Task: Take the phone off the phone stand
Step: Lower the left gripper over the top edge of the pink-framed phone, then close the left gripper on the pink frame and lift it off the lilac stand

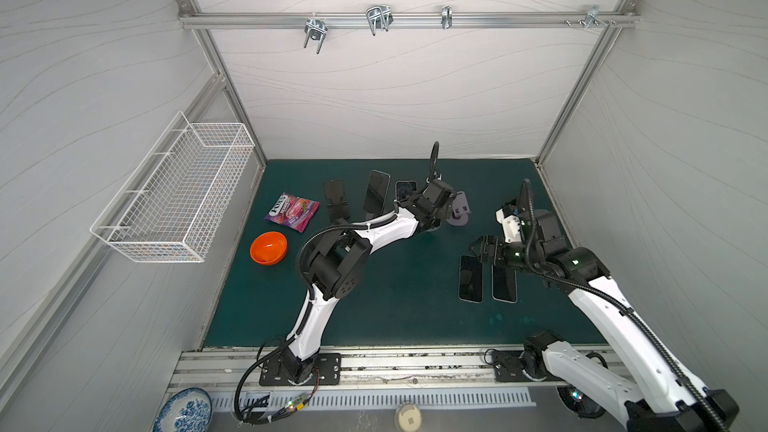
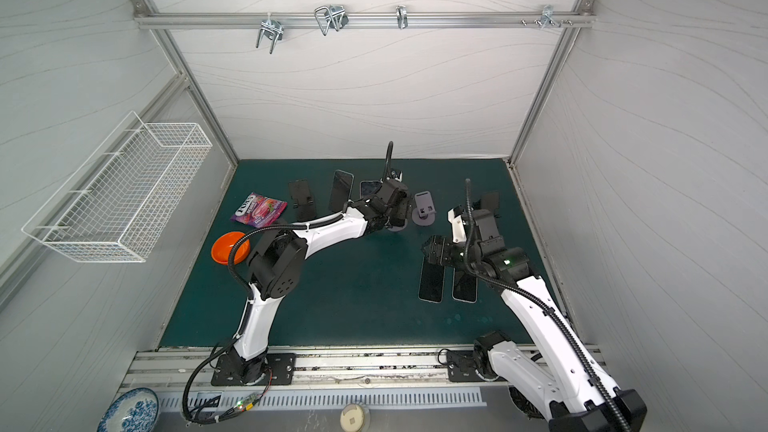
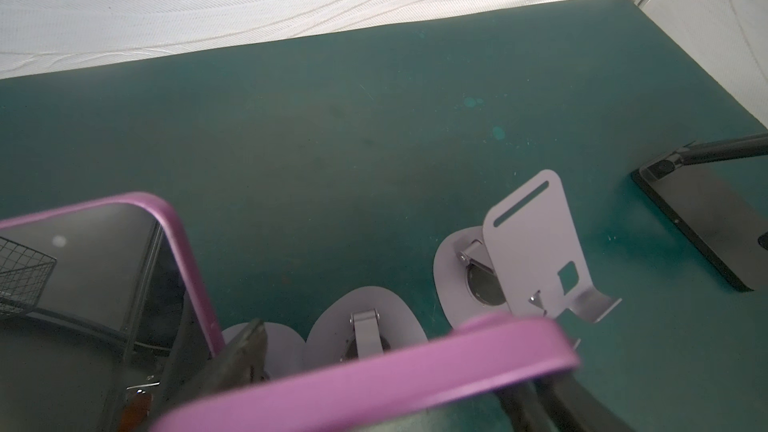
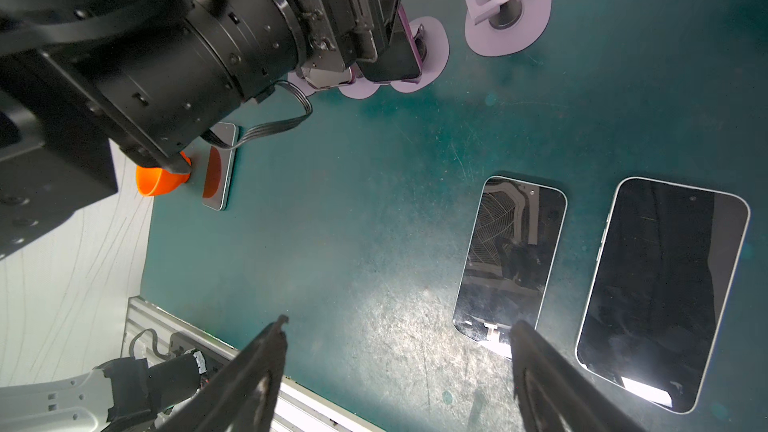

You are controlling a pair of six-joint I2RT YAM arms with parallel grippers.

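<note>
A phone in a purple case leans on a lilac phone stand at the back middle of the green mat. My left gripper straddles it, one finger on each long edge. The phone's own edge hides whether the pads touch. In both top views the gripper covers this phone. My right gripper hangs open and empty over the mat by two phones lying flat.
A second purple-cased phone stands just left. An empty lilac stand stands just right. Farther left are a phone on a stand, an empty black stand, a candy bag and an orange bowl. A black stand sits far right.
</note>
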